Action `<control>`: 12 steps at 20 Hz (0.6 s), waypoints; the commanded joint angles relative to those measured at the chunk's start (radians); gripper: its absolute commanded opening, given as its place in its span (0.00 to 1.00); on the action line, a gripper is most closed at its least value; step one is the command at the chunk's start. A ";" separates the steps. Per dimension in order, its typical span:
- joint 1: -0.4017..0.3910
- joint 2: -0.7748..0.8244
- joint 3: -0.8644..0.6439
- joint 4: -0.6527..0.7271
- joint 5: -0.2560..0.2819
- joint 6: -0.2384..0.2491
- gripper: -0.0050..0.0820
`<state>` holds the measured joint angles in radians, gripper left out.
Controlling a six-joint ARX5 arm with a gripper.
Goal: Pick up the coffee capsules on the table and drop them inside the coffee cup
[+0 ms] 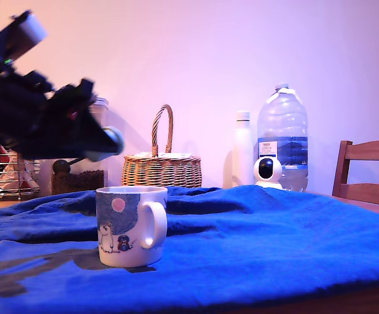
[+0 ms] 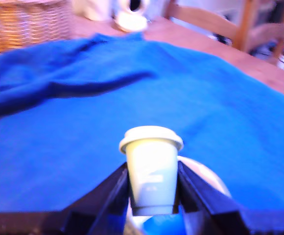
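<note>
Wrist view: pale, tapered coffee capsule (image 2: 152, 174) with round rimmed end clamped between the hand's (image 2: 153, 188) dark fingers

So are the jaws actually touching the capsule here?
Touching. In the wrist view, both dark jaws press against the sides of the coffee capsule, with no gap on either side; the gripper holds it above the blue cloth.

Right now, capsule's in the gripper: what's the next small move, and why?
Probably open the gripper and drop. The wrist view shows the coffee capsule clamped between the fingers, with the white rim of the coffee cup right beneath it. In the exterior view the arm hangs above the cup. If the alignment looks doubtful, a slight centring nudge first.
</note>
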<state>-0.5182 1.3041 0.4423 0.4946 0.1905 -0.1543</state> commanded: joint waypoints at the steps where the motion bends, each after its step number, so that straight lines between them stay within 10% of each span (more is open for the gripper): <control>1: -0.007 0.001 0.036 -0.088 0.016 -0.001 0.28; 12: -0.017 0.158 0.298 -0.484 0.072 0.052 0.28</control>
<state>-0.5293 1.4384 0.7361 0.0151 0.2607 -0.1150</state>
